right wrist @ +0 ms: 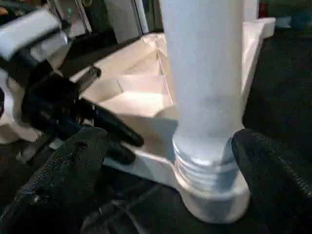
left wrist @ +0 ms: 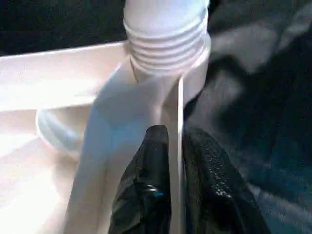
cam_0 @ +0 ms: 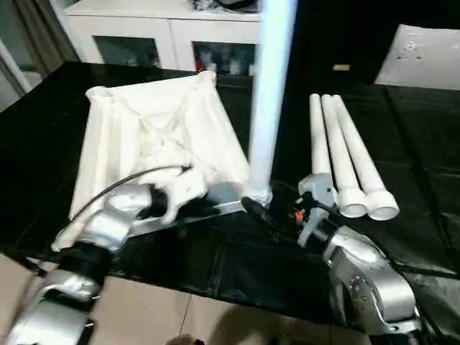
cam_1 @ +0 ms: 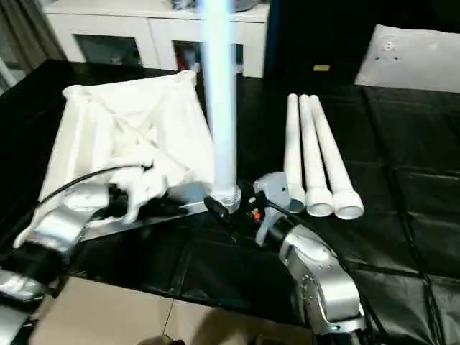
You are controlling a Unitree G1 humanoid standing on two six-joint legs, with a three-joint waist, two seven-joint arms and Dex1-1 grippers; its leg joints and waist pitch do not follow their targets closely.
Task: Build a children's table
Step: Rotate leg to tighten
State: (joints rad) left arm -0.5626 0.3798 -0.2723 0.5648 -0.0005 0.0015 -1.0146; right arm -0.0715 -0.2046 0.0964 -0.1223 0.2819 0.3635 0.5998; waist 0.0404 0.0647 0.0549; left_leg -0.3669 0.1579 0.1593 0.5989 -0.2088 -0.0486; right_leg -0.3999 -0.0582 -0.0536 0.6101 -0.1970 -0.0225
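A white plastic rectangular tabletop (cam_0: pixel 154 136) lies upside down on the black sheet-covered work surface (cam_0: pixel 402 223), its ribbed underside facing up. At its near right corner, a long white tapered tube leg (cam_0: pixel 269 93) stands upright in the round corner socket (right wrist: pixel 214 200), with threads still visible above the socket rim.

The left gripper (left wrist: pixel 178 165) sits at the tabletop's near edge, just to the left of that socket. In the left wrist view its two black fingers (left wrist: pixel 146 195) straddle a thin upright white rim of the tabletop, one on each side and nearly together; whether they actually press it cannot be told. The standing leg's threaded base is just beyond the fingertips.

The right gripper (right wrist: pixel 165 156) is held low at the same corner, on the near right side of the leg. Its black fingers (right wrist: pixel 68 175) are spread wide, one on each side of the leg's base, and only the right-hand one touches the tube; it holds nothing. The left gripper's dark fingertips show in the right wrist view just beside the socket.

Three more white tapered tube legs (cam_0: pixel 345 158) lie side by side on the black surface to the right of the standing leg, wide ends toward the robot, just beyond the right gripper. A white cabinet with glass doors (cam_0: pixel 172 36) stands behind the table, and a flat white board (cam_0: pixel 420 54) lies at the far right.
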